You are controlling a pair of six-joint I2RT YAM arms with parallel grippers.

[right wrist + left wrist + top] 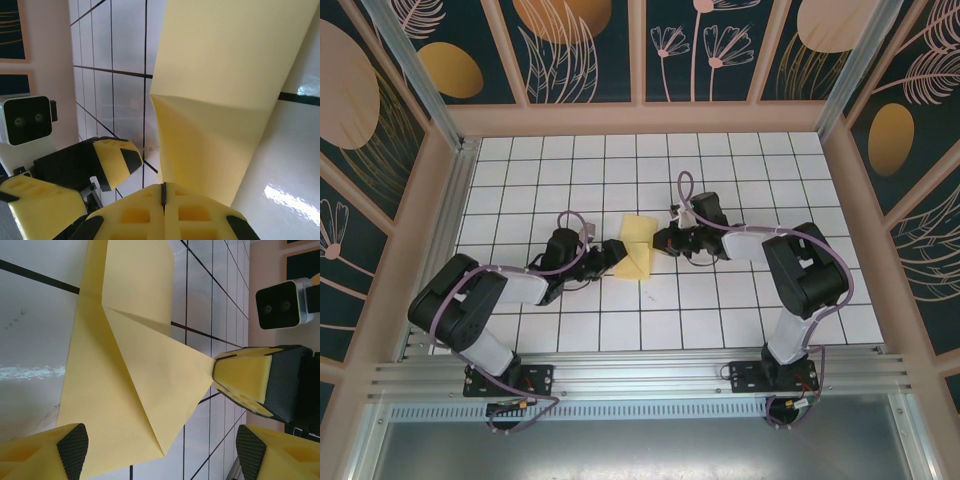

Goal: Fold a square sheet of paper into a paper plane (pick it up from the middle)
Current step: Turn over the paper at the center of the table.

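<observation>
The pale yellow sheet of paper (638,248) lies partly folded on the white grid table, between the two grippers. In the left wrist view the paper (125,390) shows a triangular flap folded across it. My right gripper (665,240) is shut on the paper's right corner, with the tip pinched at its fingers (240,377). In the right wrist view the right gripper (163,192) has its jaws pressed together, and the paper (225,100) rises away from them. My left gripper (612,256) is open, and its fingers (72,450) are at the paper's left edge without gripping.
The tiled table (720,170) is boxed in by raised pink-framed walls (640,118) at the back and both sides. A metal rail (640,375) runs along the near edge, behind the arm bases. One left finger (117,160) sits close beside the right gripper.
</observation>
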